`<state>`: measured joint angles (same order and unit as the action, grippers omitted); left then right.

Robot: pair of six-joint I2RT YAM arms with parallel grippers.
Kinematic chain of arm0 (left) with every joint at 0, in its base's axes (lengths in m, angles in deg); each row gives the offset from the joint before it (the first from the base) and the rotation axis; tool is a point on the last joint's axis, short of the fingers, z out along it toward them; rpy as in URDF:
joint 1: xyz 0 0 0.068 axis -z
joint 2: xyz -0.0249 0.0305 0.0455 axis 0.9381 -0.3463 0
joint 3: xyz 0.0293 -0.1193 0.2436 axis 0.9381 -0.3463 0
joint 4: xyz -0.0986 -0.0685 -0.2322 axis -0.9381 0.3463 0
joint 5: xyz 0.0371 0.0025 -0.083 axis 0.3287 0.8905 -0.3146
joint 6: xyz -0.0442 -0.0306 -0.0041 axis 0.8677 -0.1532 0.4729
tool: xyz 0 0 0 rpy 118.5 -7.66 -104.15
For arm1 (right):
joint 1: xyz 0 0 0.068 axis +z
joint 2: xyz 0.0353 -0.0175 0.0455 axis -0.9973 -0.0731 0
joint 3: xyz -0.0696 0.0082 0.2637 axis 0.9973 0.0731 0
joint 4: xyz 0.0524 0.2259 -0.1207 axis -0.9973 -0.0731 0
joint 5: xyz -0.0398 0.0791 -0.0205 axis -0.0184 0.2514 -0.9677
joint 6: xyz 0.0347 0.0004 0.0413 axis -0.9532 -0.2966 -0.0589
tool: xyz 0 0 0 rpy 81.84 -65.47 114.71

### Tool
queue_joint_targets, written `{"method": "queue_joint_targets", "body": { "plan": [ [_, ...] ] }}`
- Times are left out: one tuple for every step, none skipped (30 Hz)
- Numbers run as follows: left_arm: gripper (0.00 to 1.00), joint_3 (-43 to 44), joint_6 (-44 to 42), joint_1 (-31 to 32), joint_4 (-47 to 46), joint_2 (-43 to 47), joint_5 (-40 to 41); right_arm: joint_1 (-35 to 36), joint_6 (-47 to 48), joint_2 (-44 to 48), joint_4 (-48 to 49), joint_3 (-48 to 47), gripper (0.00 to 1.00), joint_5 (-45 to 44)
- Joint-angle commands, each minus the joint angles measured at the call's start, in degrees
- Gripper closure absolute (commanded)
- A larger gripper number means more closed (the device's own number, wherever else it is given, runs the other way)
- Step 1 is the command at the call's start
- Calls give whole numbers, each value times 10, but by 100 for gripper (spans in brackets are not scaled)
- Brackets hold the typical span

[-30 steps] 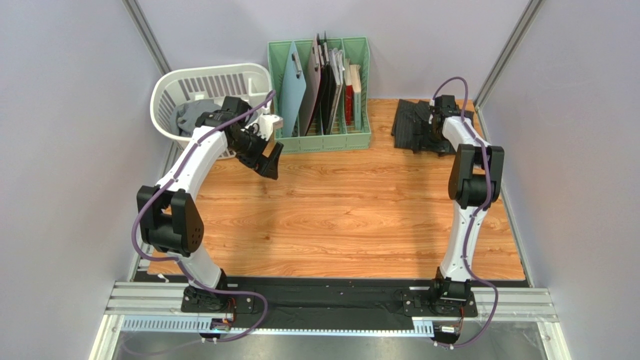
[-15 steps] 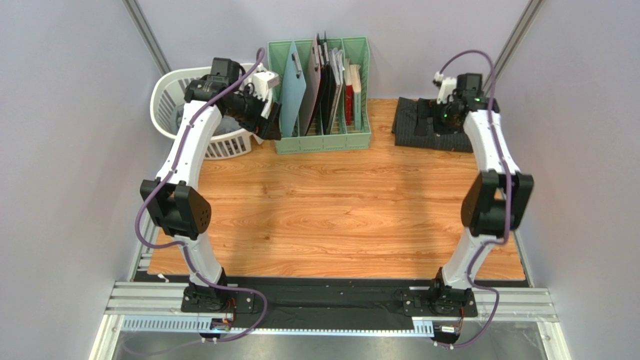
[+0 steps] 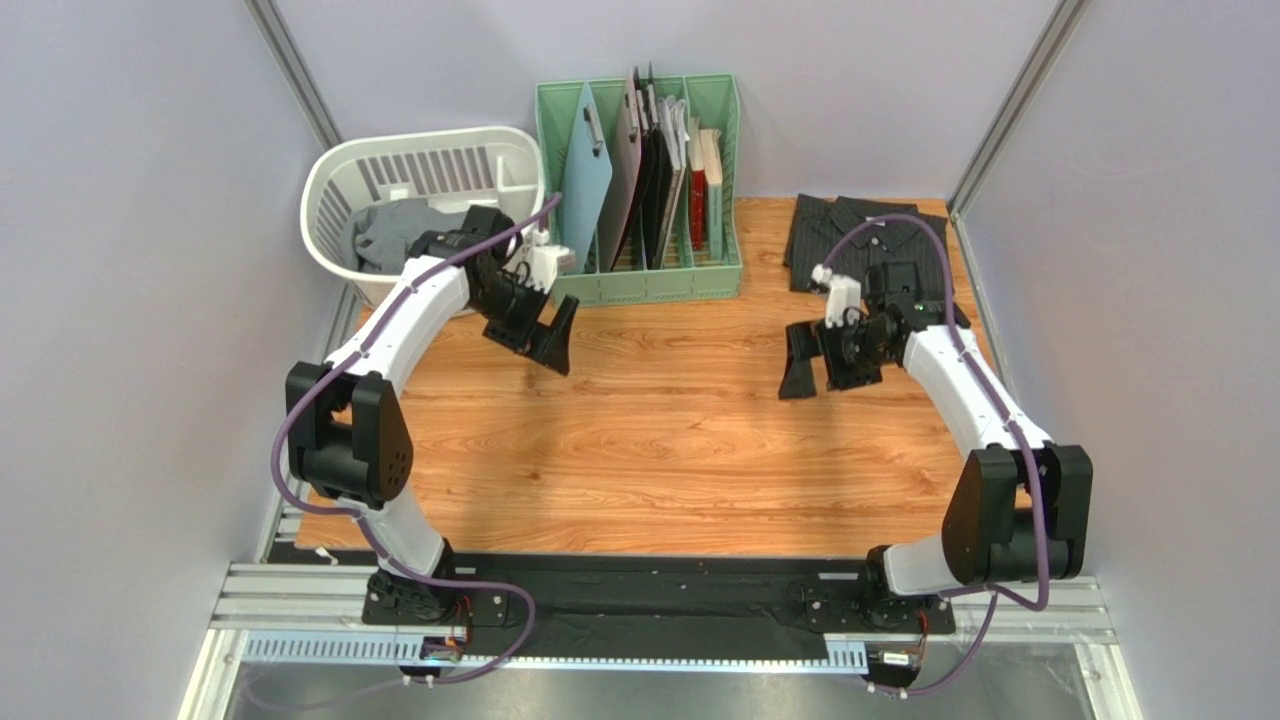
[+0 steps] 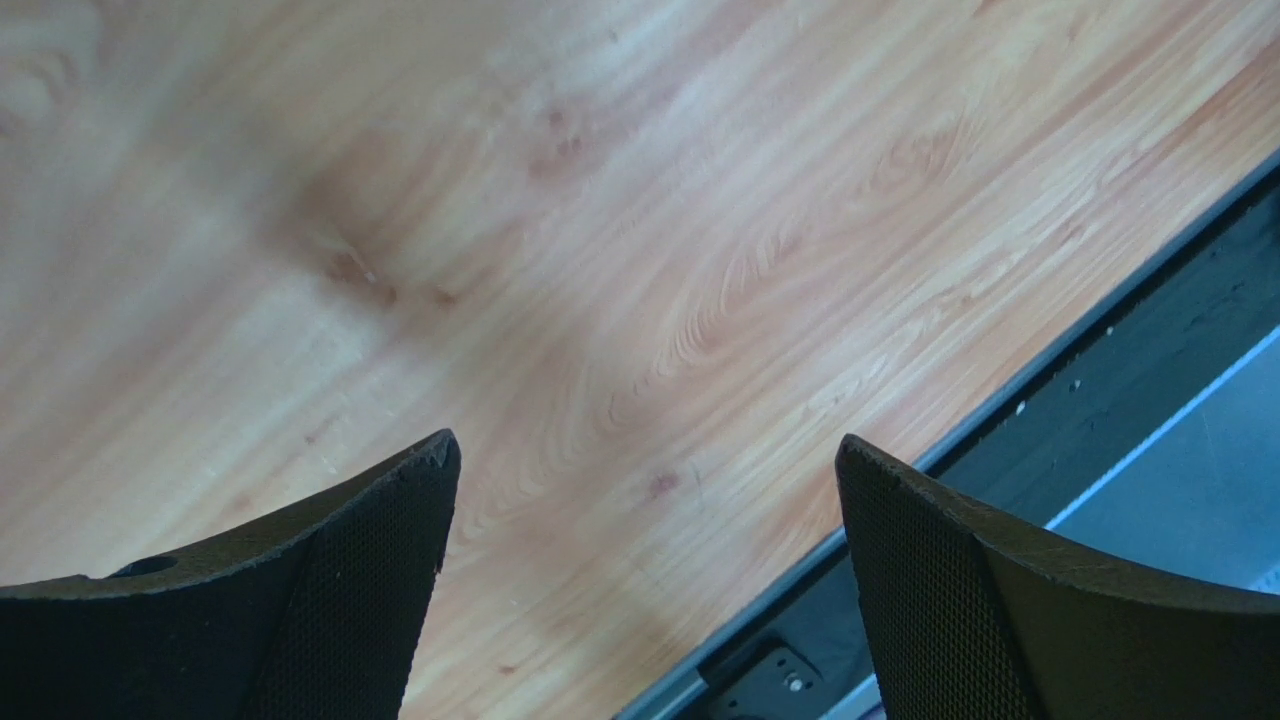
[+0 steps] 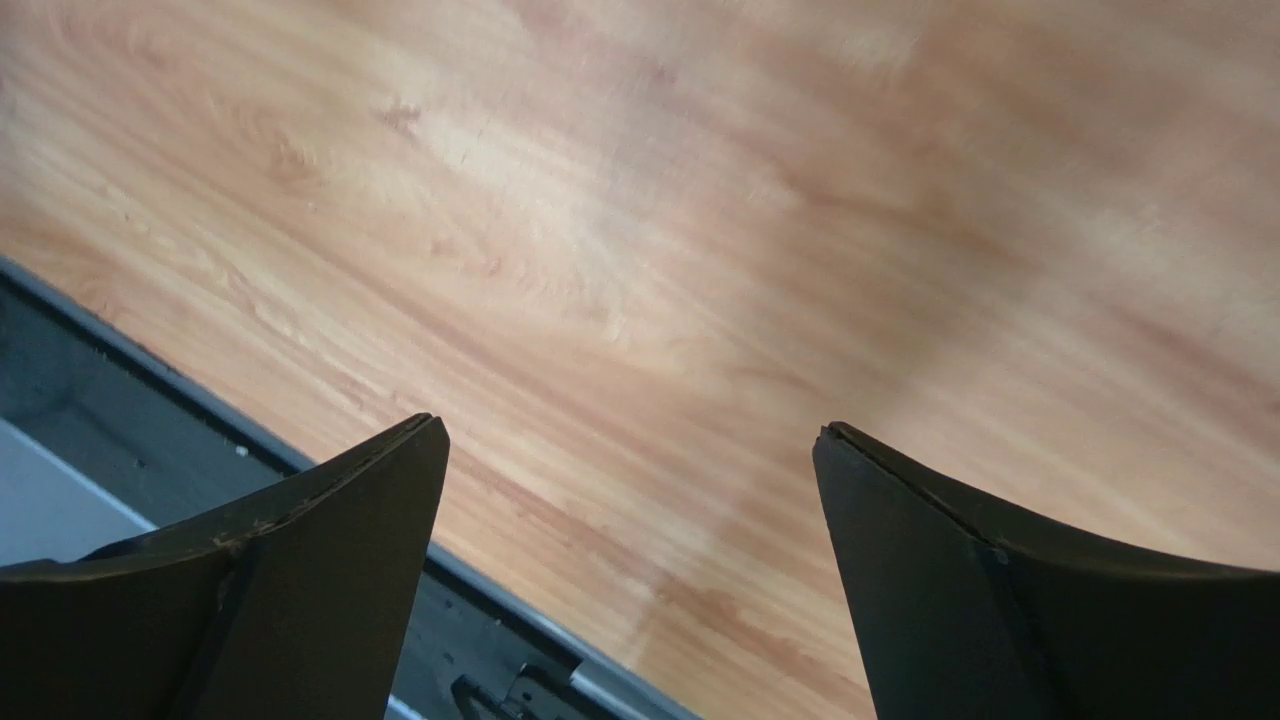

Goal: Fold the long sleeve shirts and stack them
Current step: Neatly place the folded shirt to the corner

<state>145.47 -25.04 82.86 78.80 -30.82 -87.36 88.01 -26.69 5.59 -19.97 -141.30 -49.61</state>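
Observation:
A black long sleeve shirt point(image 3: 864, 237) lies folded at the back right corner of the wooden table point(image 3: 676, 450). A grey shirt point(image 3: 388, 233) is bunched inside the white laundry basket point(image 3: 361, 180) at the back left. My left gripper point(image 3: 544, 333) hangs open above the table in front of the basket, nothing between its fingers point(image 4: 361, 570). My right gripper point(image 3: 819, 365) is open too, above the table in front of the black shirt, empty. Both wrist views show only bare wood between the fingers point(image 5: 331, 555).
A green rack point(image 3: 639, 278) holding flat boards and folders stands at the back centre between basket and black shirt. Grey walls close in both sides. A black rail point(image 3: 661, 600) with the arm bases runs along the near edge.
The right arm has drawn back from the black shirt toward the table's middle, gripper open. The left gripper rose toward the basket, then came down again in front of it.

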Motion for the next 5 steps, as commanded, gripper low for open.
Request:
{"method": "queue_joint_targets", "body": {
  "plan": [
    [1,-61,10,-1,-41,78,10,11,-18,75,25,32,0,19],
    [1,-73,11,-2,-50,88,10,12,-19,82,24,41,0,20],
    [1,-84,10,-1,-54,107,13,13,-21,94,21,44,0,20],
    [1,-100,9,-2,-57,117,17,13,-22,100,19,48,0,20],
    [1,-106,9,-1,-56,124,21,13,-23,105,16,52,0,19]
  ]
}}
